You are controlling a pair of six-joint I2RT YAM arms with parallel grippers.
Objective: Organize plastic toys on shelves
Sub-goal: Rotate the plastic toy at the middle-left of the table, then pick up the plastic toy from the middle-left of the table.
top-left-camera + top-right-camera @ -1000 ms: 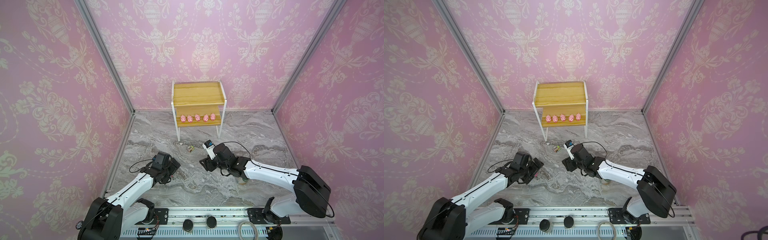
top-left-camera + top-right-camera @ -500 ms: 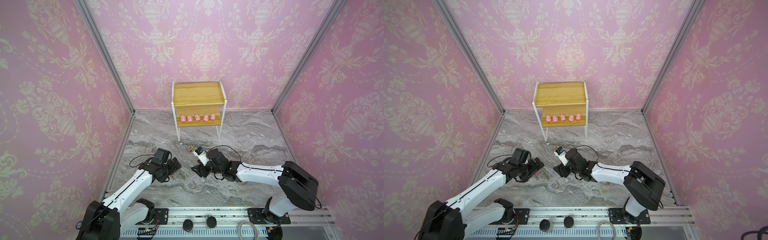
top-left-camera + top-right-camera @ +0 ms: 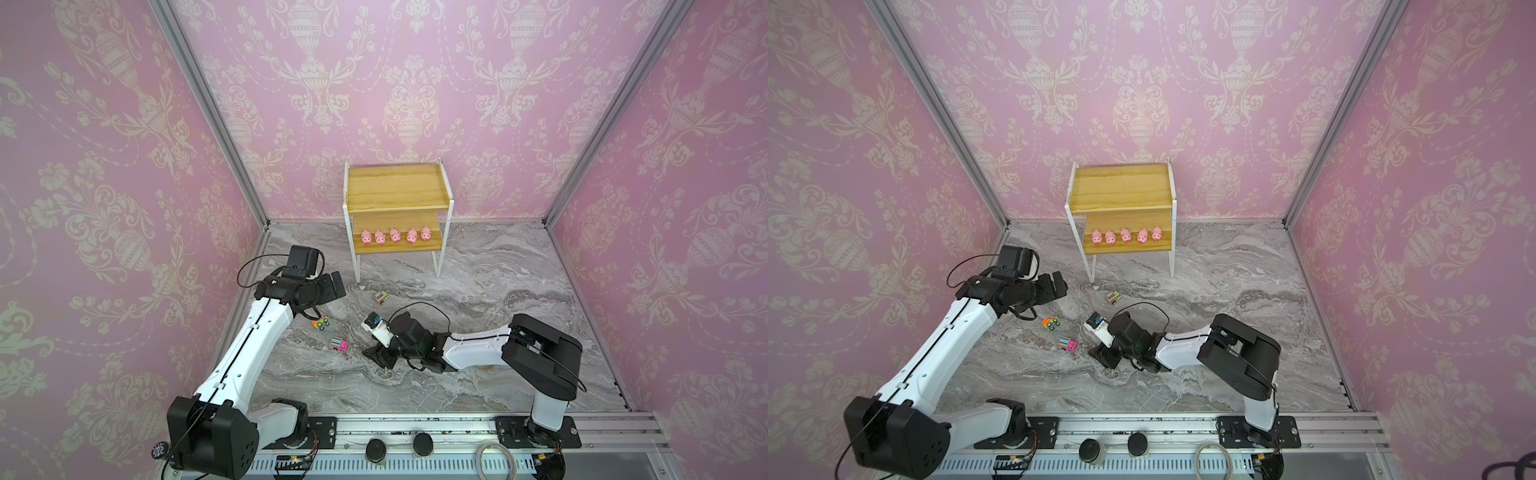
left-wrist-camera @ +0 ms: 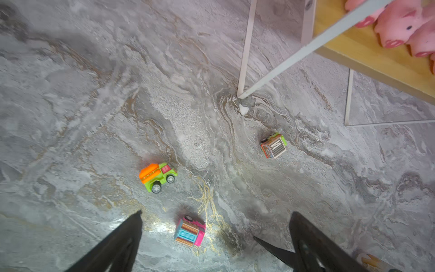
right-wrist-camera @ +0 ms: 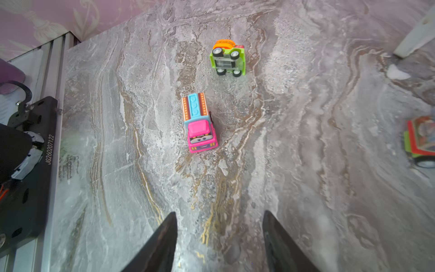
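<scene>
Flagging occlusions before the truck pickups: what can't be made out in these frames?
brown-green truck: right wrist view, blurred, cut by the frame edge.
pigs: left wrist view, cut by the corner, one crossed by the rack's white bar.
lower board: rear hidden under the upper board in both top views.
purple object: right wrist view, cut off, unidentifiable.

In the left wrist view the picture's edge cuts the pigs (image 4: 400,26) and leaves only the tips of the left gripper (image 4: 216,212). In the right wrist view the brown truck (image 5: 421,141) is blurred and cut by the edge. In both top views the upper board (image 3: 397,187) hides the back of the lower one, and the right gripper (image 3: 374,355) is small but shows its jaws.
</scene>
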